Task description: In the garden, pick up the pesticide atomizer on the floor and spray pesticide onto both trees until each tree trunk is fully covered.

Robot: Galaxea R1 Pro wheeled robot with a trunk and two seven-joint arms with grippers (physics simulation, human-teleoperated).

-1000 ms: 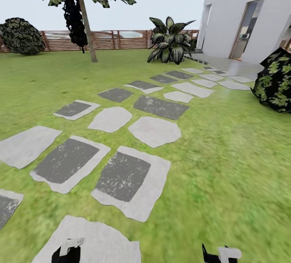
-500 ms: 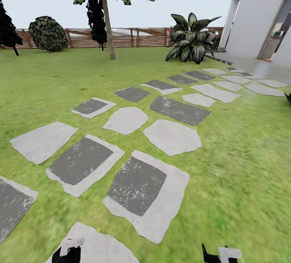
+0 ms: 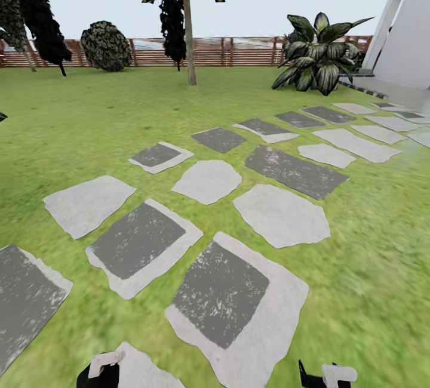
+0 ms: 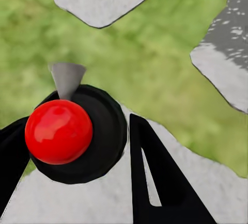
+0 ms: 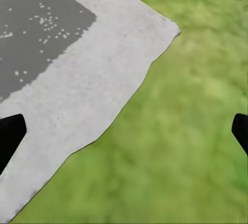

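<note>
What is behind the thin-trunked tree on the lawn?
Behind the tree stands a dark conifer, then the slatted wooden fence. The trunk covers a narrow strip of fence; beyond the fence, little is discernible.

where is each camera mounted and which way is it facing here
Head view: on the robot's head, looking forward and down across the lawn and stepping stones toward a tree and fence; the left end effector and right end effector peek in at the bottom edge.
Left wrist view: on the left arm, looking down at grass and stone past a black finger and a red ball.
Right wrist view: on the right arm, looking down at a stone's edge; black fingertips sit far apart.
Shared: all three show grass and stepping stones.
</note>
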